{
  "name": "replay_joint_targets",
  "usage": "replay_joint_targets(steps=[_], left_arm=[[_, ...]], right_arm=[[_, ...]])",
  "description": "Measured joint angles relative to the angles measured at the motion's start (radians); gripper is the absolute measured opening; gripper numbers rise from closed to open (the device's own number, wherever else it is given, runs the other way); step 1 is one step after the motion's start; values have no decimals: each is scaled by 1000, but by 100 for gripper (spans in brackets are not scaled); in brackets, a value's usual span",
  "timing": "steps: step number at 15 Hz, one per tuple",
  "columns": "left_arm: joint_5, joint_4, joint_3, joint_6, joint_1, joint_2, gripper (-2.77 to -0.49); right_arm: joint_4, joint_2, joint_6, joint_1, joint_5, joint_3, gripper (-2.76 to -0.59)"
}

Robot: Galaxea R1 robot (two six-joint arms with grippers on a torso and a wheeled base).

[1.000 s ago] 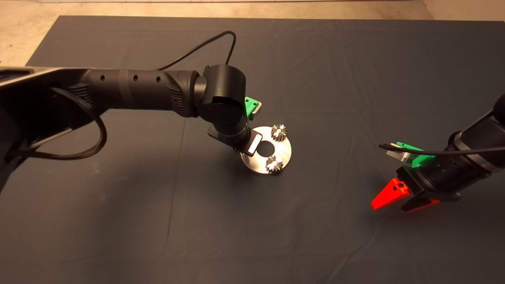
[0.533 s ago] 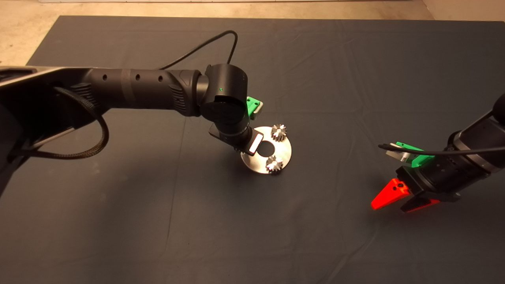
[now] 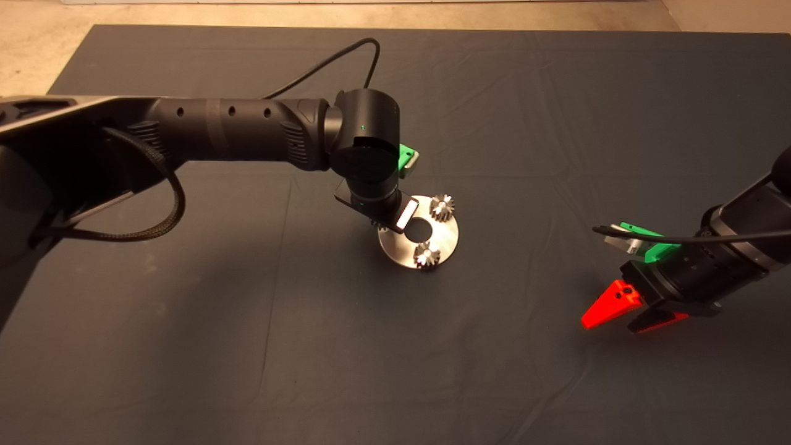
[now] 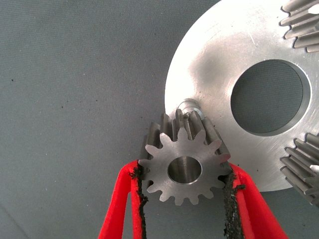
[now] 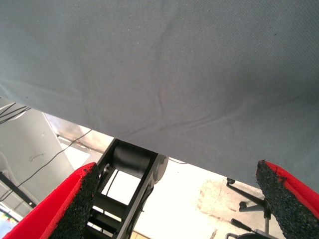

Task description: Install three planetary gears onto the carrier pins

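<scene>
The shiny round disc (image 3: 446, 238) lies mid-mat with two planetary gears seated on it, one at its far edge (image 3: 442, 206) and one at its near edge (image 3: 426, 254). My left gripper (image 4: 185, 174) is shut on a third planetary gear (image 4: 184, 169), held just over a carrier pin (image 4: 188, 105) at the disc's (image 4: 219, 59) left rim; the pin's tip shows beside the gear, off its centre hole. In the head view the left wrist (image 3: 371, 185) hides that gear and pin. My right gripper (image 3: 624, 312) waits open at the right of the mat.
The dark mat (image 3: 185, 346) has shallow creases. Bare floor (image 3: 37, 55) shows beyond its far-left corner. The right wrist view looks past the mat edge at a black stand (image 5: 130, 189) and a chair base (image 5: 249, 219).
My left arm has shifted right and slightly away with the gear in its grip. The disc has slid a little with it. The right arm has not moved.
</scene>
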Motion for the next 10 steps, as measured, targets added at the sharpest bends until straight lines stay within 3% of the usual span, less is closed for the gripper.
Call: replay_joint_targets(steps=[4, 7, 10], left_arm=[[2, 1, 0, 1, 0, 5, -259], [-18, 7, 2, 0, -1, 14, -259], [-18, 7, 25, -1, -27, 13, -259]], right_arm=[[0, 0, 0, 0, 0, 0, -103], [0, 0, 0, 0, 0, 0, -103], [0, 0, 0, 0, 1, 0, -103]])
